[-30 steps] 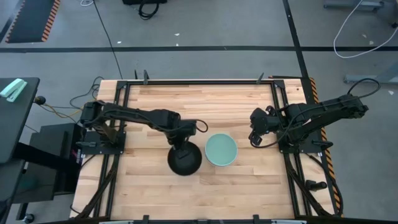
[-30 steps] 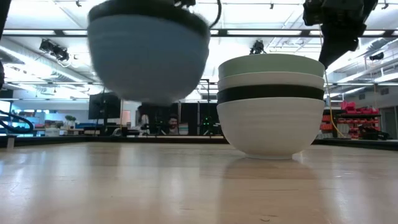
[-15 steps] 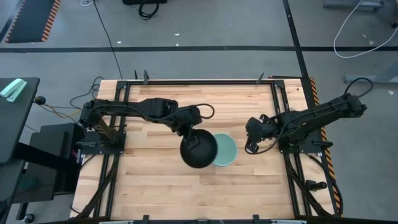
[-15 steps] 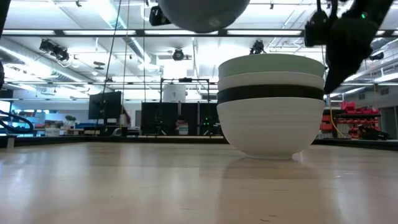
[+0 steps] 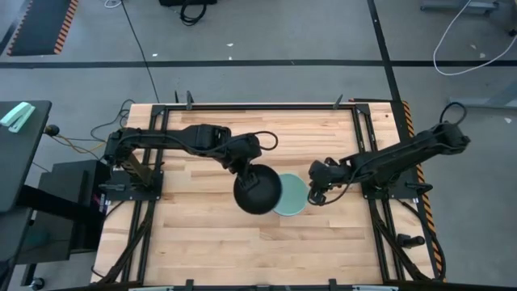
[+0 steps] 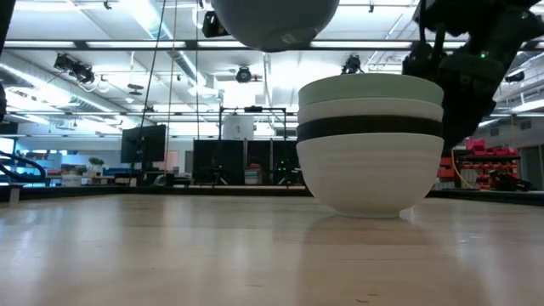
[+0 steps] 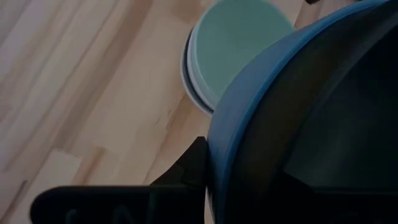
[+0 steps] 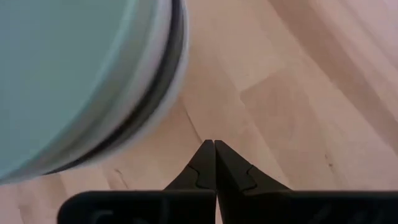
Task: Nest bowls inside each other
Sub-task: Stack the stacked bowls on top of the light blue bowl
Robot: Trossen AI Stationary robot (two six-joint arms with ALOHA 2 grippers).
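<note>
A stack of bowls (image 5: pixel 292 196), mint green on top w/ white, black and white below, sits mid-worktop (image 5: pixel 202 242). A blue bowl (image 6: pixel 274 19) w/ a black one nested inside hangs in the air, clamped by the left gripper (image 5: pixel 250 166), overlapping the stack's left rim from above; judging by that, it needs to shift right before dropping in. The right gripper (image 5: pixel 313 194), fingers (image 8: pixel 214 163) pressed together & empty, sits just beside the stack's right side.
</note>
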